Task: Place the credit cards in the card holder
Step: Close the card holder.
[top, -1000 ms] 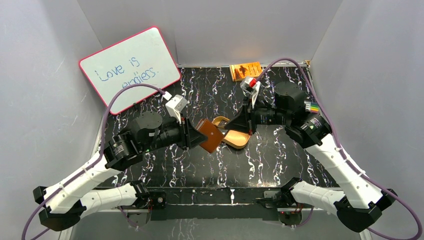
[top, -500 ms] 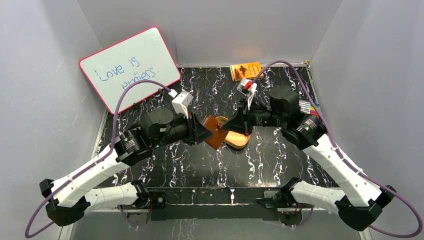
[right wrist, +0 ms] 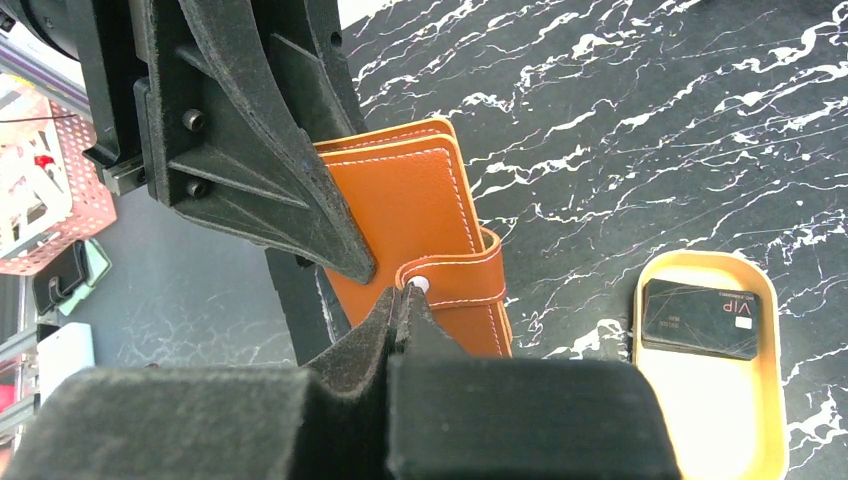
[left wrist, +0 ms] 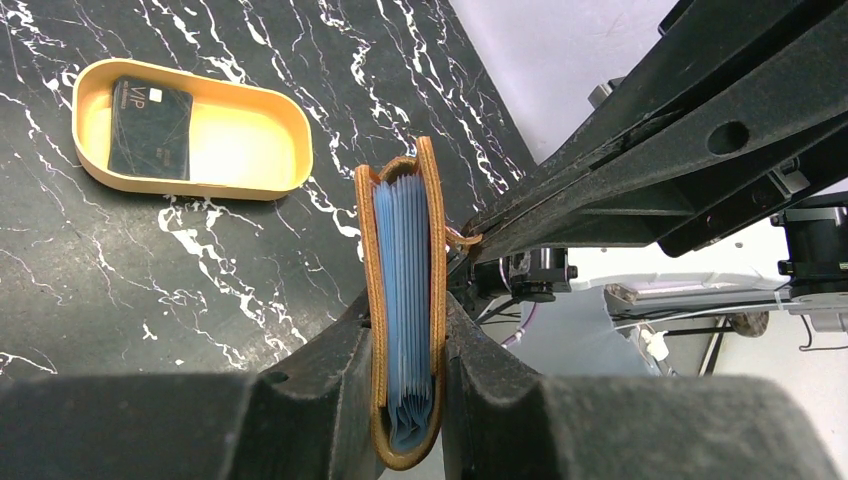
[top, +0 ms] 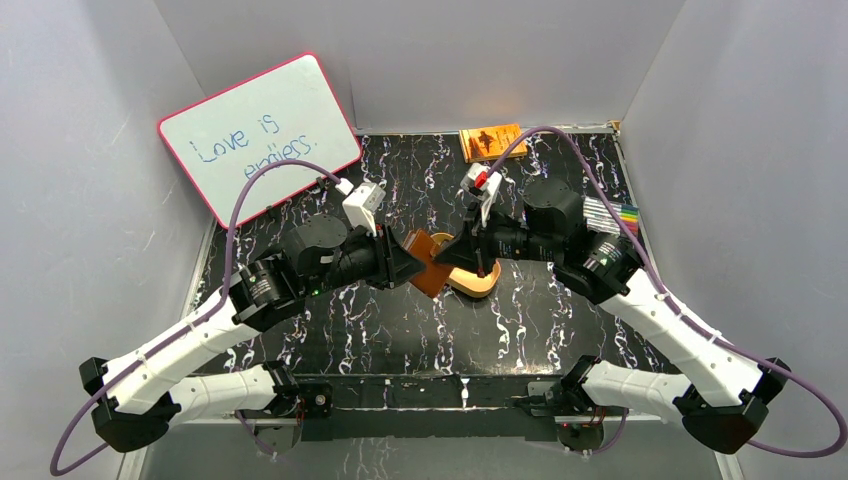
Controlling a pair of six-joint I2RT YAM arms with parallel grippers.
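Over the black marbled desk (top: 400, 320), the L hand (left wrist: 405, 345) clamps the brown leather card holder (right wrist: 410, 210), one finger pressed on each cover. The holder is lifted clear of the surface, edge-on to the L wrist cam, with blue inner sleeves showing btwn the covers. The R hand (right wrist: 400, 300) is fully closed, tips at the holder's snap strap by the metal stud; can't tell whether any leather is caught. A small stack of dark credit cards, the top one marked VIP, lies flat in the tan oval tray (left wrist: 240, 140) nearby, apart from both hands.
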